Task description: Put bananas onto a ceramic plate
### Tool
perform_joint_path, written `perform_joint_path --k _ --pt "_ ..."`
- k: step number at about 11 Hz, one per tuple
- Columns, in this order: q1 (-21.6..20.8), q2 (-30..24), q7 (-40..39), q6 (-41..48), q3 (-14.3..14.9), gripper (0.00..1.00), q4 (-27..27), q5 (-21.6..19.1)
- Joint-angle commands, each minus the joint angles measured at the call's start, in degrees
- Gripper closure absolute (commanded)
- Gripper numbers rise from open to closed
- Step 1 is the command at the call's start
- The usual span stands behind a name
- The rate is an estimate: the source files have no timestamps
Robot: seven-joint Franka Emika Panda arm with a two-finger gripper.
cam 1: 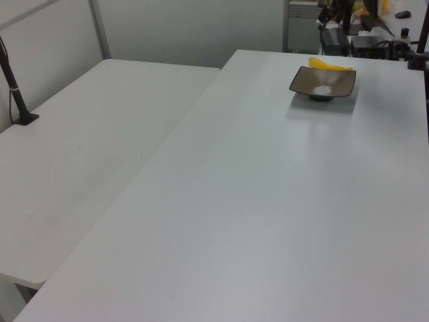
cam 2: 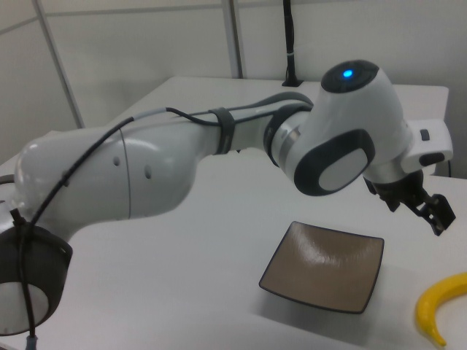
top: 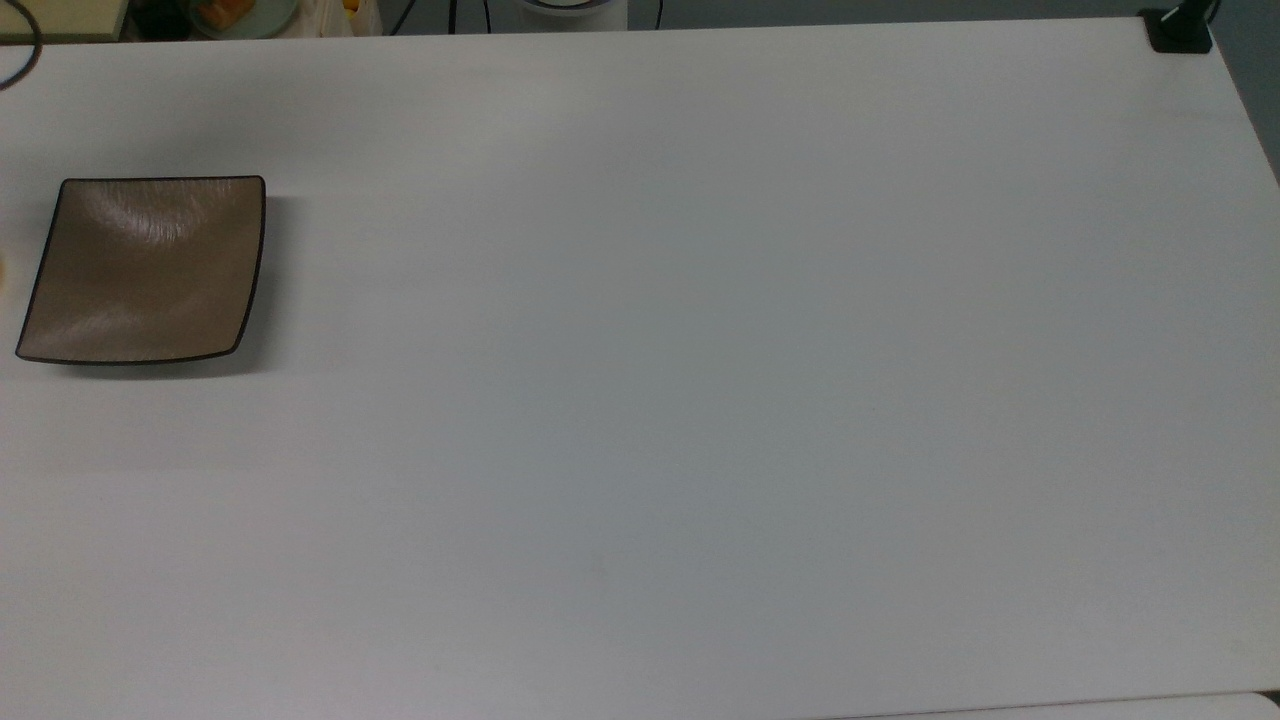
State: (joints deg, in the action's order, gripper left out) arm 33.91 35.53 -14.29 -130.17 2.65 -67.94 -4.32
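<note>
nothing placed yet: ceramic plate [cam 2: 322, 275] sits bare, banana [cam 2: 438, 308] lies on the white table [top: 700, 400] just beside it at the right view's right. gripper [cam 2: 429, 209] hangs above both, carrying nothing, fingers spread open. grasp and placement remain. pale partition walls [cam 1: 188, 30] behind.

Robotics lab or test cell, not a home: a large white-and-grey jointed robot arm [cam 2: 182, 160] with a blue status light reaches over a wide plain white counter [top: 700, 400]. Black camera-mount posts [cam 1: 15, 87] are clamped at the counter edges, with pale partition walls on metal framing [cam 1: 100, 30] behind. Past the far edge sits a clutter of black cables and electronic gear [cam 1: 355, 40] in the left view.
</note>
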Motion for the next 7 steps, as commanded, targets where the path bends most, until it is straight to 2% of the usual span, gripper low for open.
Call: perform_joint_path --k 1,5,7 --pt "1.33 4.62 -0.56 -5.43 -0.63 0.00 1.32 0.01" --pt "2.83 9.81 -1.35 -13.26 -0.63 0.00 1.14 0.27" --pt "2.83 11.39 -2.05 -14.41 -0.54 0.00 1.05 0.97"
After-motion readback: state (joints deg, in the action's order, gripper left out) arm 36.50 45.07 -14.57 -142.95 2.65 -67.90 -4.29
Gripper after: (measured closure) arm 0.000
